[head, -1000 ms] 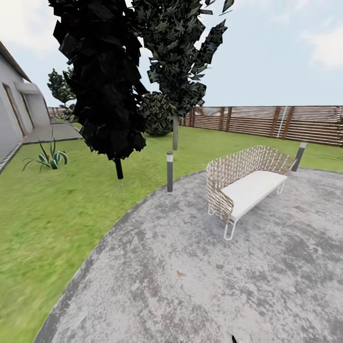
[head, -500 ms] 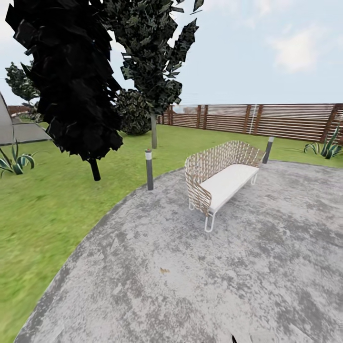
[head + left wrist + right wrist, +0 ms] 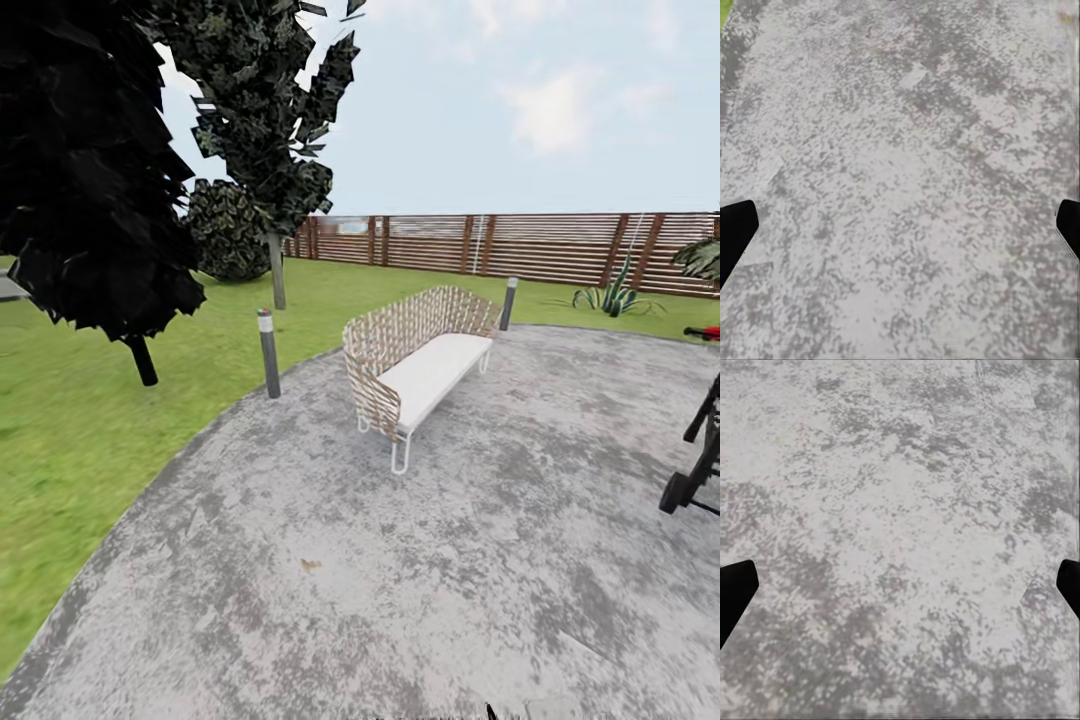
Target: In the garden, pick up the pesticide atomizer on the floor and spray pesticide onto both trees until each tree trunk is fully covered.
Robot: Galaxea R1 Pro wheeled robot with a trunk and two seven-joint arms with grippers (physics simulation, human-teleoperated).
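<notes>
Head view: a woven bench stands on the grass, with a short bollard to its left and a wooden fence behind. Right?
Not quite. In the head view the bench stands on the grey paved patio, not on the grass. The rest holds: the bollard is to its left, at the paving's edge, and the wooden fence runs behind.

Light was bright, even daylight, with hardly any cast shadows on the paving [image 3: 420, 560]. The grass [image 3: 70, 450] smeared at the head view's edge, and both wrist views looked soft and grainy.

Paving [image 3: 420, 560] ahead open; bench [image 3: 415, 370] mid, bollard [image 3: 268, 353] left, grill [image 3: 695, 450] at right edge.
</notes>
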